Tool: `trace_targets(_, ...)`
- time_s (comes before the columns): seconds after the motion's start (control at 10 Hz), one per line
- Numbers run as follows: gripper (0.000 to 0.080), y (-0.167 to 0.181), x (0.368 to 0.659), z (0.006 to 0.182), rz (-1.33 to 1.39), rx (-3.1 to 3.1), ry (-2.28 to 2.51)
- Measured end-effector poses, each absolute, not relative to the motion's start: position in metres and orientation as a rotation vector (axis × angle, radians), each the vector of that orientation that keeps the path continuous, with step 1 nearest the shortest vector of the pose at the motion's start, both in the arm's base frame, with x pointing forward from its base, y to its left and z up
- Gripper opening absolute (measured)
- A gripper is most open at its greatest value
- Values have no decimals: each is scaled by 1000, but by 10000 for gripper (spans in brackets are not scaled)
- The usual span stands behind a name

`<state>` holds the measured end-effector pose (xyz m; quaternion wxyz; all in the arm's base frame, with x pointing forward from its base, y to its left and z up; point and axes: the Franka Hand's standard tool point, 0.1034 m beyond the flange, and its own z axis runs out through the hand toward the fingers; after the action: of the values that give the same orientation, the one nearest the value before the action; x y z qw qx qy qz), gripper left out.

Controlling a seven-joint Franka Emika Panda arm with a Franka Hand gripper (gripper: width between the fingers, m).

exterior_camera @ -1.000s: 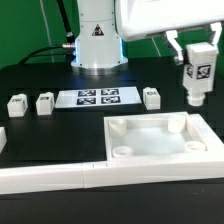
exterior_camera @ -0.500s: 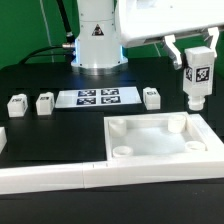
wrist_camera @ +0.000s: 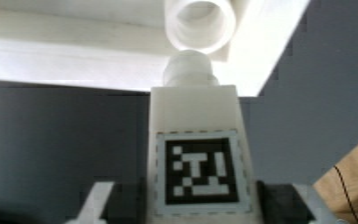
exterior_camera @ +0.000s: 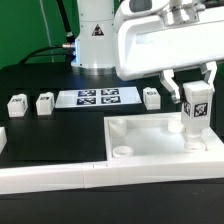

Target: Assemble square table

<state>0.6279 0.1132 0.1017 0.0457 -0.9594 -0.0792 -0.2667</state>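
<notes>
We had the hand (exterior_camera: 191, 88) pinching one leg (exterior_camera: 194, 114) upright, with its tip close to a corner socket (wrist_camera: 201, 22) of the square slab (exterior_camera: 140, 145) on the exterior view's right. Three other legs (exterior_camera: 17, 104) (exterior_camera: 45, 102) (exterior_camera: 152, 97) sat on the desk (exterior_camera: 40, 135), flanking the marker board (exterior_camera: 98, 97).

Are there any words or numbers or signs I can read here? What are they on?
No words or numbers are readable.
Triangle warning sign on the robot base: its symbol is too small to read.
Black-and-white square tags, patterns not letters: marker board, raised leg, loose legs.
</notes>
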Motion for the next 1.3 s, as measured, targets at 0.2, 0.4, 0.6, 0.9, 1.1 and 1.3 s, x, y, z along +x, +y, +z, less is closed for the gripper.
trace_targets(0.2,291,116,625,94,-810,-2928,-246)
trace_targets(0.4,291,117,624,94,-815,-2925,-249)
trace_targets(0.6,291,118,623,94,-815,-2925,-253)
trace_targets(0.9,291,118,619,94,-807,-2928,-258)
trace_targets(1.1,291,118,616,90,-795,-2932,-261)
trace_targets(1.3,291,118,615,84,-783,-2934,-261)
